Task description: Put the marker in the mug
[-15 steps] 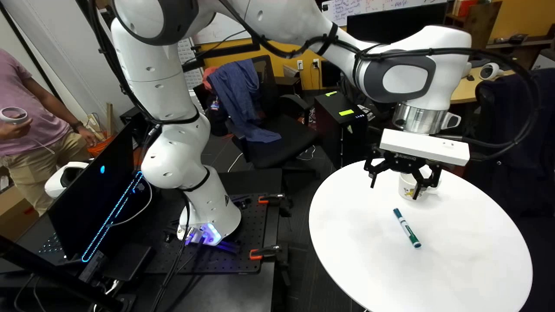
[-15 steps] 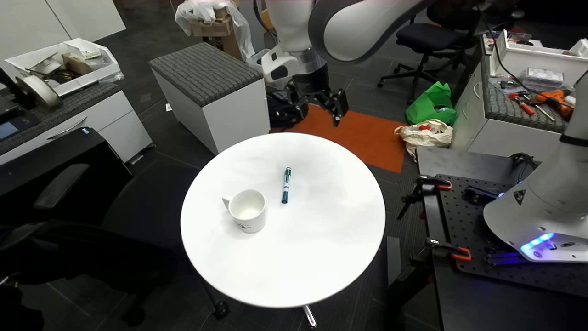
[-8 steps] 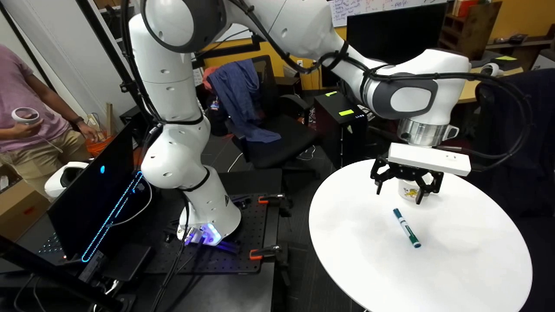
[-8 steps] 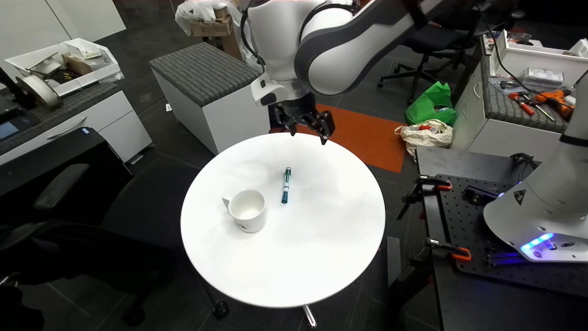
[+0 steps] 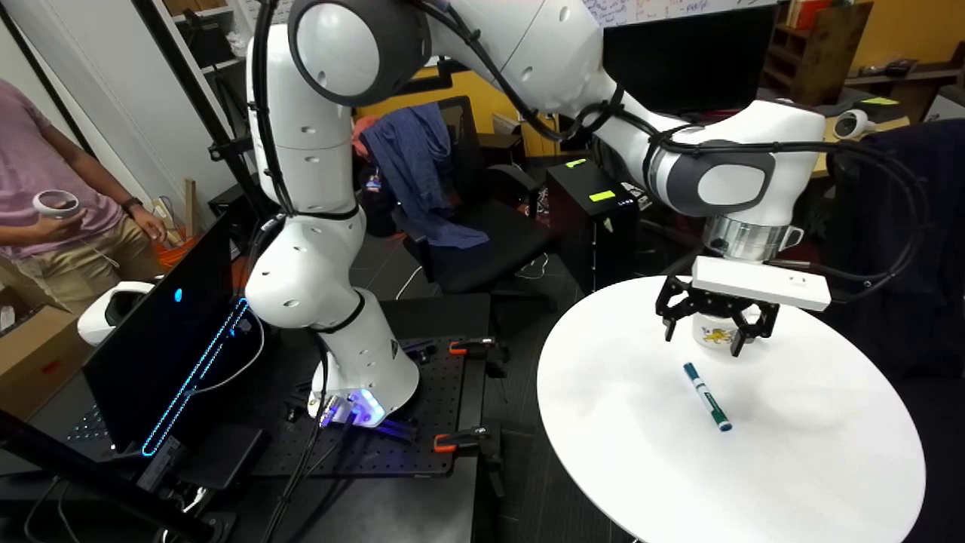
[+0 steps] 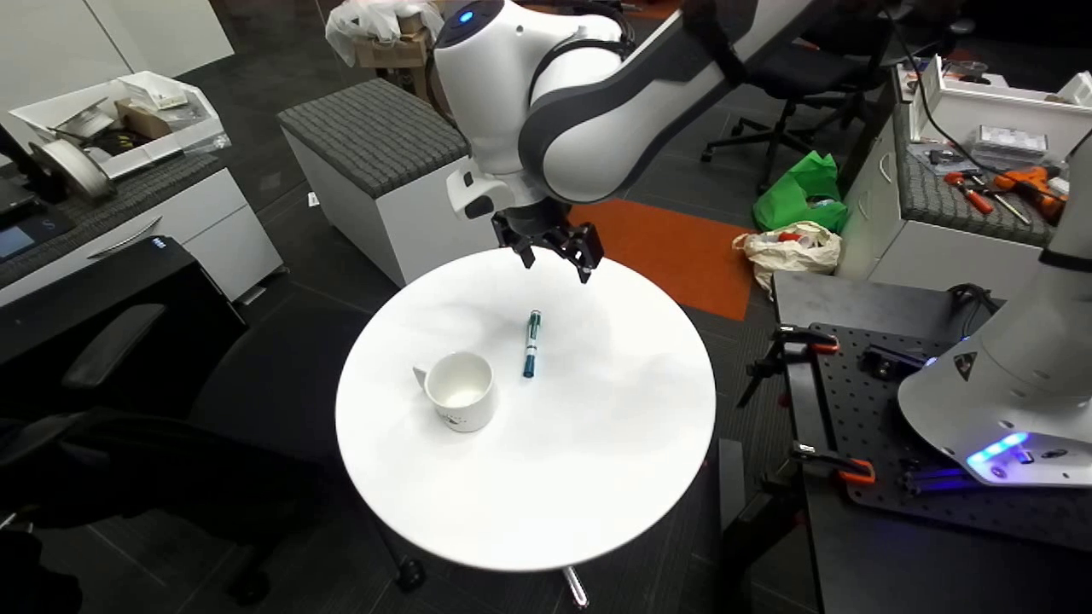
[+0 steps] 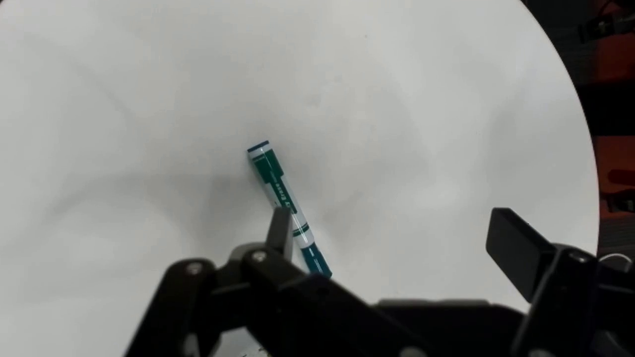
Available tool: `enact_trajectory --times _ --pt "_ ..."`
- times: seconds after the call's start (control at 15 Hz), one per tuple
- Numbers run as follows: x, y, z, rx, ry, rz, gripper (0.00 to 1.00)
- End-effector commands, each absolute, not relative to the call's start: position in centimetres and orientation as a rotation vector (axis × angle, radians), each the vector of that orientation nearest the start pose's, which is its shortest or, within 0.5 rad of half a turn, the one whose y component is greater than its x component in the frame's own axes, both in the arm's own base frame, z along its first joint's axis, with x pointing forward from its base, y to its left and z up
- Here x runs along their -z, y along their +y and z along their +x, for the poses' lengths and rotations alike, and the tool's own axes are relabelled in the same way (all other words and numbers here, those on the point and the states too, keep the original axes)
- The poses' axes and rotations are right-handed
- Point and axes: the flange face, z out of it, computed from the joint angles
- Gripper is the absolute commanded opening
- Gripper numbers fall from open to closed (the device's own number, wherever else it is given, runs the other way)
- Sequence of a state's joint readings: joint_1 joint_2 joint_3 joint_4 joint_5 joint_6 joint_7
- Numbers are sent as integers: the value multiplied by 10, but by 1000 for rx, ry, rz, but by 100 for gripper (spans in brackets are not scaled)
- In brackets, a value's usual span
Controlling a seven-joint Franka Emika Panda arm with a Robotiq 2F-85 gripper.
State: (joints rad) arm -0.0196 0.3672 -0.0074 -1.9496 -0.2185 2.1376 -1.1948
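Gripper, jaws parted, overlaps the mug toward the table edge in an exterior view. Wrist view shows marker lettering.

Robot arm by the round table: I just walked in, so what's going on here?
The robot arm holds nothing: its open hand hangs above the white table. The green marker lies on it, not yet in the white mug, which stands upright nearby. A person holds what looks like a white controller.

Around the marker, the desk offers free room, except at one side, where the mug stands upright and near.
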Motion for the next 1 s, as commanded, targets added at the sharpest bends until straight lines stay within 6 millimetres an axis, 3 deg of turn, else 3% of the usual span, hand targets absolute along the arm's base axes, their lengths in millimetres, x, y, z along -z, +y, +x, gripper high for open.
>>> enact_trajectory --times 0.0,0.4,0.93 --pt "-266 -24 612 -384 -1957 -2511 100" --pt "-227 -16 621 -359 -2005 -2482 100" --pt "-190 -13 630 -193 -1978 -2618 100"
